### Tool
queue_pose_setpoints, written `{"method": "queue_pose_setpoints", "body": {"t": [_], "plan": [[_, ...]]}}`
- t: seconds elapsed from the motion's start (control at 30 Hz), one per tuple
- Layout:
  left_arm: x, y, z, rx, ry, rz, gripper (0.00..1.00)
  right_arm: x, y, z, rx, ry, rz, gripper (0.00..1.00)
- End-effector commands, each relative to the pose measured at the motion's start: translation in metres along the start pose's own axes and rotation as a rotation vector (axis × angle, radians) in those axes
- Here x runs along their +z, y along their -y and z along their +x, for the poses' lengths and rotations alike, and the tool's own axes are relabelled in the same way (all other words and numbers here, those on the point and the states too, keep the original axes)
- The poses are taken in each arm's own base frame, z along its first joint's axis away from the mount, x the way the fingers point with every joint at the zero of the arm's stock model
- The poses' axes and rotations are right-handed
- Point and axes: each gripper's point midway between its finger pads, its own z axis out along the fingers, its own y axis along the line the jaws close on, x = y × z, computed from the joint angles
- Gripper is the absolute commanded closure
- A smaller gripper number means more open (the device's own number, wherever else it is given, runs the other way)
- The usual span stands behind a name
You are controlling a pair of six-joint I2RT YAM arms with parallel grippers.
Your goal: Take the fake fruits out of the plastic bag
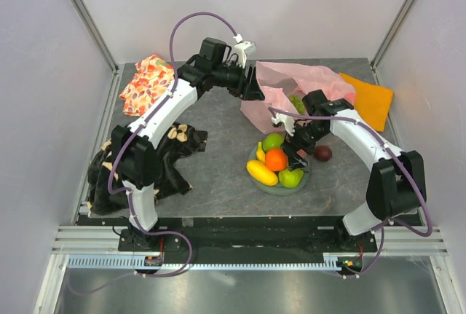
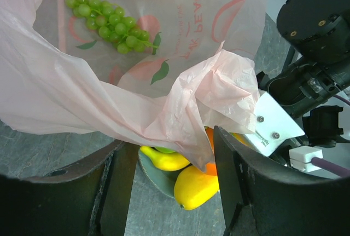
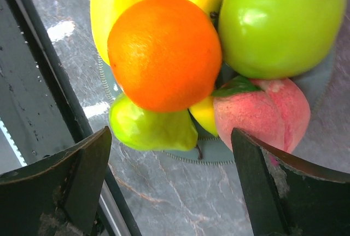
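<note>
Plastic bag: your pink plastic bag point(image 1: 306, 81) lies crumpled at the far middle of the surface point(image 1: 218, 168), with its open side turned toward your left arm.
Grapes: the green grapes point(image 2: 106, 21) are inside the bag, and you can see them through its open side.
Left pincer: your left pincer point(image 2: 174, 140) is spread at the bag's near rim. A fold of film hangs in the gap between its fingers point(image 2: 246, 192). You cannot tell whether either finger touches the fold.
Plate: the grey-green plate point(image 1: 280, 191) sits just on the near side of the bag.
Fake fruits on the plate: the orange point(image 3: 164, 52) sits on top in the middle. The green apple point(image 3: 281, 22) and the pink peach point(image 3: 262, 110) touch each other beside it, and the green pear point(image 3: 150, 129) lies under its edge. The yellow mango point(image 1: 262, 173) and the banana point(image 1: 260, 152) are on the plate's left side.
Right pincer: your right pincer point(image 3: 169, 137) hangs over the plate with its fingers point(image 3: 71, 186) spread wide and nothing between them.
Plum: the dark plum point(image 1: 322, 153) lies on the surface, off the plate and just to its right.
Cloths: an orange cloth point(image 1: 368, 99) lies at the far right beside the bag. A floral fabric point(image 1: 148, 83) lies at the far left. A dark patterned cloth point(image 1: 186, 146) is heaped by your left arm.
</note>
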Motion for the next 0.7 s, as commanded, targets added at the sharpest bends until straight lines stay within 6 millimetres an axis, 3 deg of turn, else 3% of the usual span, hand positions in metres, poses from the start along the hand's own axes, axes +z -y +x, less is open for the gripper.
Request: {"method": "queue_pose_setpoints", "body": {"t": [0.0,0.1,0.23,0.3,0.33,0.4,0.47,0.53,0.67], "plan": [[-0.008,0.009,-0.019,0.082,0.047,0.01,0.36,-0.042,0.02,-0.016,0.019,0.066,0.171,0.02],[-0.008,0.01,-0.021,0.083,0.051,0.01,0.35,-0.081,0.041,0.005,0.134,0.109,0.305,0.02],[-0.01,0.011,-0.027,0.082,0.066,0.007,0.33,-0.124,0.065,0.067,0.188,0.042,0.497,0.02],[-0.012,0.012,-0.034,0.092,0.083,0.0,0.31,-0.125,0.074,0.088,0.215,0.006,0.528,0.02],[-0.012,0.013,-0.036,0.097,0.088,0.0,0.31,-0.127,0.088,0.1,0.261,0.001,0.561,0.02],[-0.014,0.014,-0.044,0.11,0.105,-0.006,0.29,-0.125,0.102,0.11,0.343,0.008,0.585,0.02],[-0.016,0.015,-0.047,0.125,0.114,-0.009,0.29,-0.121,0.136,0.115,0.426,0.026,0.655,0.02],[-0.02,0.018,-0.052,0.142,0.126,-0.011,0.29,-0.12,0.172,0.111,0.462,0.061,0.694,0.02],[-0.026,0.019,-0.052,0.166,0.124,-0.027,0.29,-0.116,0.224,0.094,0.525,0.158,0.708,0.02]]}}
